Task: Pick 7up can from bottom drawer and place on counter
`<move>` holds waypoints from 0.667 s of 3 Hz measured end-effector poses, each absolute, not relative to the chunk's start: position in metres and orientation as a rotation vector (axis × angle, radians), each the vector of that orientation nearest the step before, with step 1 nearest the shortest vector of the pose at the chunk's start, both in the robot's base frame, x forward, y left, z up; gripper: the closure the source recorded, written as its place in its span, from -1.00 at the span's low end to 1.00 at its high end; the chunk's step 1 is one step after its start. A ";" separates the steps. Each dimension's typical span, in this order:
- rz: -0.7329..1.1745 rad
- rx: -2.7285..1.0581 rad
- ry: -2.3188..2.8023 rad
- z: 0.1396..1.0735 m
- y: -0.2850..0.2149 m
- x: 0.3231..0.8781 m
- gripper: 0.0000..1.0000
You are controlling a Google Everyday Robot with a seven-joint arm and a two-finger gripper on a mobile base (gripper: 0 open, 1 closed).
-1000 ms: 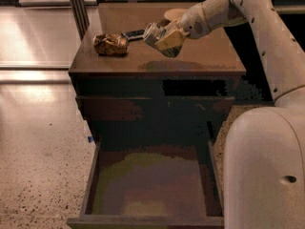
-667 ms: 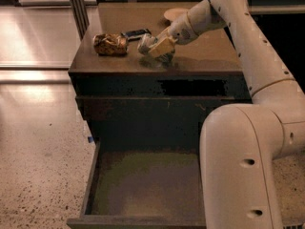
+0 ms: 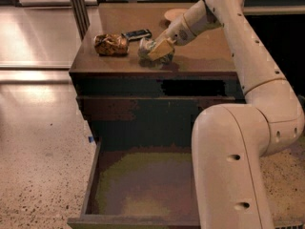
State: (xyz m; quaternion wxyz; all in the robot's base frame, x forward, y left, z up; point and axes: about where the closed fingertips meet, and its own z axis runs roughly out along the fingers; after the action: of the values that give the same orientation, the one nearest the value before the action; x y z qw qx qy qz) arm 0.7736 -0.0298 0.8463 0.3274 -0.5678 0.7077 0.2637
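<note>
The 7up can (image 3: 145,46), pale silvery-green, is tilted low over the front middle of the brown counter (image 3: 205,56), touching or nearly touching its top. My gripper (image 3: 156,50) reaches in from the right and is opening around the can, with a yellowish finger (image 3: 162,49) across its right side. The bottom drawer (image 3: 90,175) is pulled open below the cabinet. The part of its inside that shows holds nothing; my arm hides its right part.
A brown-gold shiny packet (image 3: 111,44) lies left of the can. A flat black phone-like slab (image 3: 137,34) lies just behind it. A pale round object (image 3: 172,14) sits at the counter's back. The glossy speckled floor (image 3: 38,142) lies to the left.
My gripper has carried the can to the left and down, from above the counter's middle to low over its front, closer to the packet and the slab.
</note>
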 end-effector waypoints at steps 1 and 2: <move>0.691 -1.487 1.853 0.846 -0.030 0.774 0.16; 0.691 -1.487 1.853 0.846 -0.030 0.774 -0.31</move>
State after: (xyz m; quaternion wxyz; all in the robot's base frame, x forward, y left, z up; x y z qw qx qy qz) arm 0.7736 -0.0298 0.8463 0.3274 -0.5678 0.7077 0.2637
